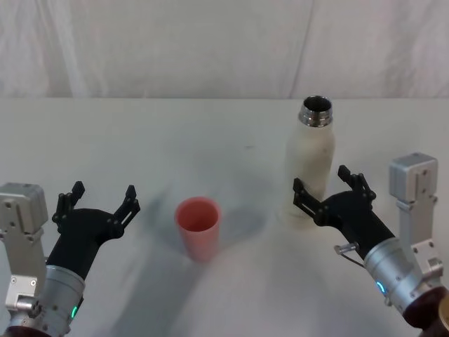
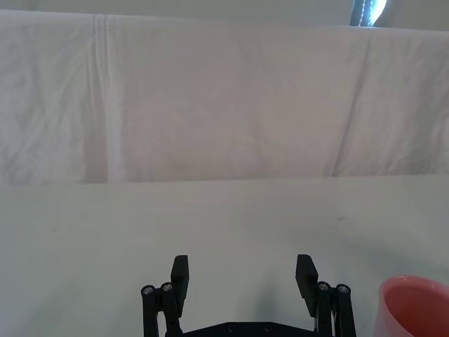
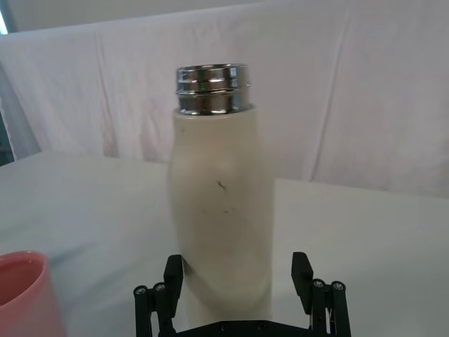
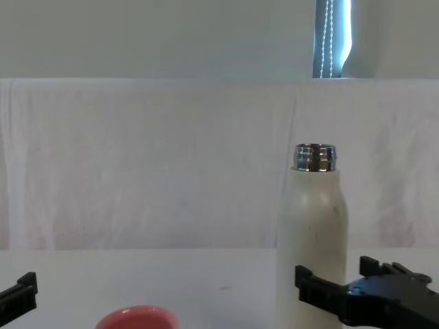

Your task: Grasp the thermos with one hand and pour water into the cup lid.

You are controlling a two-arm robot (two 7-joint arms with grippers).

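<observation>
At thermos (image 1: 309,168) base: right claw (image 1: 330,188) spread, in front | left claw (image 1: 99,199) spread, idle

In the head view, bare desk (image 1: 140,140) lies open across the upper left and centre. The cup lid (image 1: 198,226) stands low at centre, well apart from the thermos (image 1: 310,165) at right, whose base sits just beyond the right pincer's (image 1: 328,184) spread fingers. The left pincer (image 1: 98,199) faces open desk.

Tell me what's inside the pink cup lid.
The cup lid stands upright with its pink inner wall showing and nothing sticking out; its bottom is hidden from view, so water can't be ruled out.
</observation>
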